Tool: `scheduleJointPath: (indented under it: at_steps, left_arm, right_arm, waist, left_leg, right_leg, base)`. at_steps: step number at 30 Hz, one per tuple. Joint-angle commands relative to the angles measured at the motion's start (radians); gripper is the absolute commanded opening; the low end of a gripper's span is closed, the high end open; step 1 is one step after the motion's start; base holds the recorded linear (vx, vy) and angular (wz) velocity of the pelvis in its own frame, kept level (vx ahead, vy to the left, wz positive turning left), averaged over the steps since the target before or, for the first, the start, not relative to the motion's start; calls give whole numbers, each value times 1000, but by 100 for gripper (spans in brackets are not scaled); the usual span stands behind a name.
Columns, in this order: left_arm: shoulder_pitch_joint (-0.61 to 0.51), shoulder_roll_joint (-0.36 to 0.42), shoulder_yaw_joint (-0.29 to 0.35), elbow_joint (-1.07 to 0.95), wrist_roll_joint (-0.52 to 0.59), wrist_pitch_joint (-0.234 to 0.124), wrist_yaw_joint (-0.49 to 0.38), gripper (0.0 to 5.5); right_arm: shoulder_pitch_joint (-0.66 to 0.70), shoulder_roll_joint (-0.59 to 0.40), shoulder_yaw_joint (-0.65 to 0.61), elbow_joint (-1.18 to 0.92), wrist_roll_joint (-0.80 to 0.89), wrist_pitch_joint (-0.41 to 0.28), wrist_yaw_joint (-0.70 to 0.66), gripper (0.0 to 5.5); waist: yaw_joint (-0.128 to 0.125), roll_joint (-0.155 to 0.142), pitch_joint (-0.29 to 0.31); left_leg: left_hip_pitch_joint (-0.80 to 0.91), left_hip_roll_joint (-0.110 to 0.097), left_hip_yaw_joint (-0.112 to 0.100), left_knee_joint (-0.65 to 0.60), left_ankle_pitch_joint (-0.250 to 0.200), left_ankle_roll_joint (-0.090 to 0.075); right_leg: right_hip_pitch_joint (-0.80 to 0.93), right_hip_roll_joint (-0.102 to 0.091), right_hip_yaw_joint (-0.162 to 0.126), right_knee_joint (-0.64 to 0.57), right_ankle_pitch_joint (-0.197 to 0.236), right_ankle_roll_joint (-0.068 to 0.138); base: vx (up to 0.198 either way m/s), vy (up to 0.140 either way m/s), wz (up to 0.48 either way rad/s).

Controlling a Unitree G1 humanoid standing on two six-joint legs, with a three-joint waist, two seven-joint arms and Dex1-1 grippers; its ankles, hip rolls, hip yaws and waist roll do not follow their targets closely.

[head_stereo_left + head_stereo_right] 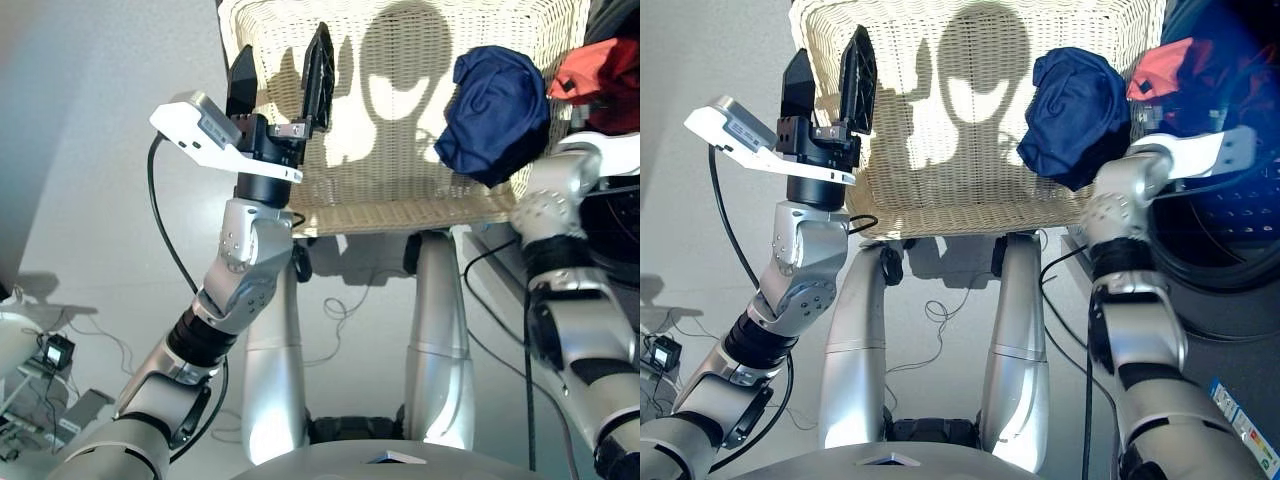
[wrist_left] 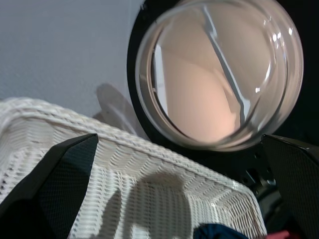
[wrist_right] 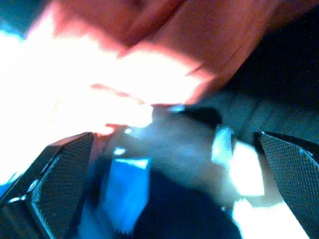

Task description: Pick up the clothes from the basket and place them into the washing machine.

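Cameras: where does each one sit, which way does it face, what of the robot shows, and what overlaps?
Left eye, right eye: head stereo pair, facing forward and down onto the basket holding the navy garment; both arms show, with the left gripper open.
Left wrist: looks past its fingers at the basket rim and the round glass door.
Right wrist: close on the orange-red garment, fingers apart.
Shared: basket and navy garment appear in the head and left wrist views.

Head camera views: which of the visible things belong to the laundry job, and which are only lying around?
Belong to the job:
- basket
- navy garment, in the basket
- orange-red garment, at the washing machine's opening
- washing machine
- glass door
- left gripper, open, empty
- right gripper, open

Just lying about:
- cables on the floor
- small device on the floor
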Motion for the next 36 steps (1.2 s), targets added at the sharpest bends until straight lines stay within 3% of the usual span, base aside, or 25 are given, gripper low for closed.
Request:
scheduleJointPath:
  at_steps: [1, 7, 14, 26, 36]
  left_arm:
    - [39, 20, 60, -142, 65, -22, -9, 550]
    - [45, 15, 75, -145, 110, -38, -25, 550]
    - [38, -2, 68, -138, 122, -57, -62, 550]
    - [31, -27, 32, -137, 54, -65, -94, 550]
    - [15, -14, 13, -133, 58, -63, -95, 550]
  right_arm:
    - [57, 4, 40, -130, -152, 22, 46, 550]
    - [173, -28, 133, -264, -443, 108, 156, 550]
    - [92, -41, 192, -142, -616, 165, 195, 550]
    - [-216, -8, 170, 348, -562, 223, 159, 550]
    - [-359, -32, 192, 652, -513, 270, 196, 550]
  waist:
    - [-7, -29, -16]
    - [-11, -33, -16]
    - [4, -21, -16]
    - [46, 15, -16]
    - [70, 32, -16]
  left_leg:
    - [11, 22, 36, -30, 31, 5]
    - [10, 21, 32, -31, 37, 12]
    - [18, 25, 31, -26, 32, 13]
    - [24, 27, 22, -27, 33, 6]
    - [20, 26, 15, -24, 31, -2]
  right_leg:
    - [57, 19, 7, -28, -5, 25]
    - [60, 20, 5, -30, -5, 26]
    - [69, 21, -3, -23, -10, 32]
    - [77, 16, -15, -21, -13, 27]
    - [75, 14, -24, -8, -30, 22]
  base:
    - [0, 0, 0]
    - [0, 0, 0]
    - [0, 0, 0]
    - [0, 0, 0]
    - [0, 0, 0]
